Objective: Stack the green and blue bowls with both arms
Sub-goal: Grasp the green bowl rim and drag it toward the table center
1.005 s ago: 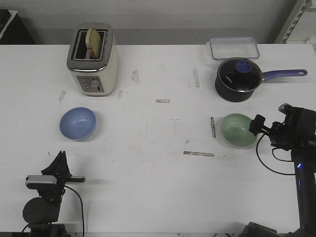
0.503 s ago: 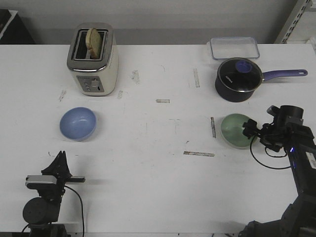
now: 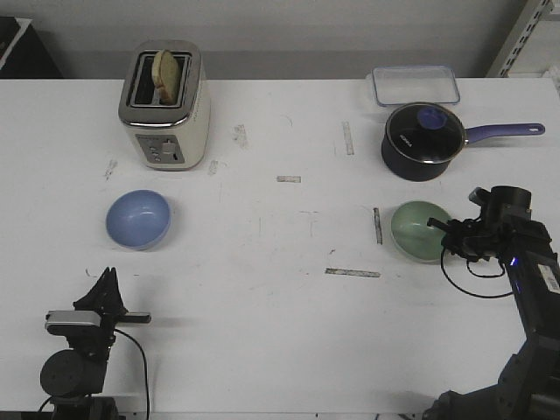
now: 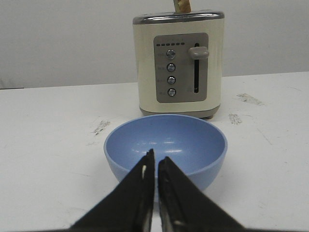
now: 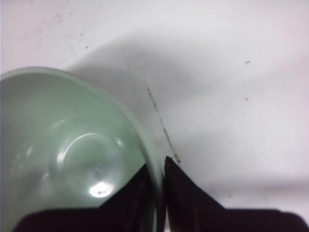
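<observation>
Right wrist view: right gripper [image 5: 155, 180] is pinching green bowl [image 5: 67, 159] rim, far from blue bowl [image 3: 138, 219]; left gripper [image 4: 155, 166] sitting closed & empty, stacking not begun.

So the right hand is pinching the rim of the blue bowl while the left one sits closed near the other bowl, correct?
Not quite: the right hand pinches the rim of the green bowl, as the right wrist view shows. The left hand sits closed near the blue bowl.

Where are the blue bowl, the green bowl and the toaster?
Blue bowl [image 3: 137, 219]: front view, middle of its inside.
Green bowl [image 3: 417, 229]: front view, inside, left of the right hand.
Toaster [image 3: 166, 109]: front view, cream front face above the buttons.
</observation>
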